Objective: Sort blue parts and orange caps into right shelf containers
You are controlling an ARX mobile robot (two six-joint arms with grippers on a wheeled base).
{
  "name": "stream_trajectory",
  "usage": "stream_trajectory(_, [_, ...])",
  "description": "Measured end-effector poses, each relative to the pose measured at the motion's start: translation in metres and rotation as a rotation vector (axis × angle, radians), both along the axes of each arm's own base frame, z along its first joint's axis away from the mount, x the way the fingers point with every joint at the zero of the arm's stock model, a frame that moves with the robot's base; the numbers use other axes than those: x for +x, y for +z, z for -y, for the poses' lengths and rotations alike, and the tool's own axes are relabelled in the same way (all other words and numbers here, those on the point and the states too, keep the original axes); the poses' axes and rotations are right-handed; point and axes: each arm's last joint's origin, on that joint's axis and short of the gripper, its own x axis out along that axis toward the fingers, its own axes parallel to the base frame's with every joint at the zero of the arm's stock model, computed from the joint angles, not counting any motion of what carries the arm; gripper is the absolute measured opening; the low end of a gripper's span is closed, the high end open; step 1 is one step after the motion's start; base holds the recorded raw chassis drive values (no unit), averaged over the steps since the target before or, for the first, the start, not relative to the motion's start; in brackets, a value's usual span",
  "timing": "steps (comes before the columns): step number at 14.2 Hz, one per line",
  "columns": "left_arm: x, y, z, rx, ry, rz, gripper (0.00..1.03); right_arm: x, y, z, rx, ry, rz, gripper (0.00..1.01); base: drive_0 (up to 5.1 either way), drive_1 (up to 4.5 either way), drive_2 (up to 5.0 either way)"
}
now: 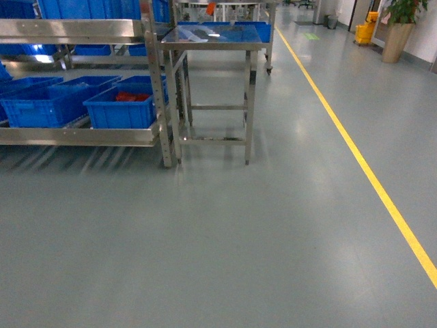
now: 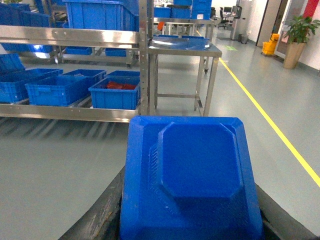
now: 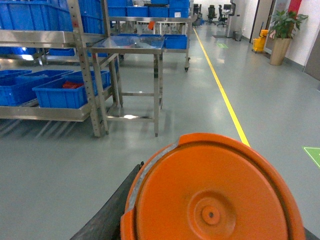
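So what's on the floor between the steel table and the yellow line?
Nothing: in the head view only bare grey floor separates the steel table from the yellow line.

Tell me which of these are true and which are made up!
1. A yellow line runs along the floor. True.
2. The left wrist camera sees a blue part right up close. True.
3. The right wrist camera sees a green cap up close. False: the cap is orange.
4. The steel table stands on the right of the yellow line. False: it stands to the left of it, next to the shelf.
5. One blue crate on the low shelf has red things inside. True.
6. A potted plant lies tipped over on the floor. False: the plant stands upright by the far wall.
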Motion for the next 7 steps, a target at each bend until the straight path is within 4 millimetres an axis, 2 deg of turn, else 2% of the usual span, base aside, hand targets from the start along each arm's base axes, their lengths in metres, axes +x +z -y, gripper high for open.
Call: stream_trajectory(7, [0.0,-0.0001,0.0,0.0,0.002,-0.002,0.44,0.0,0.0,0.0,0.0,0.0,0.0,0.44,-0.1,4.25,-4.4])
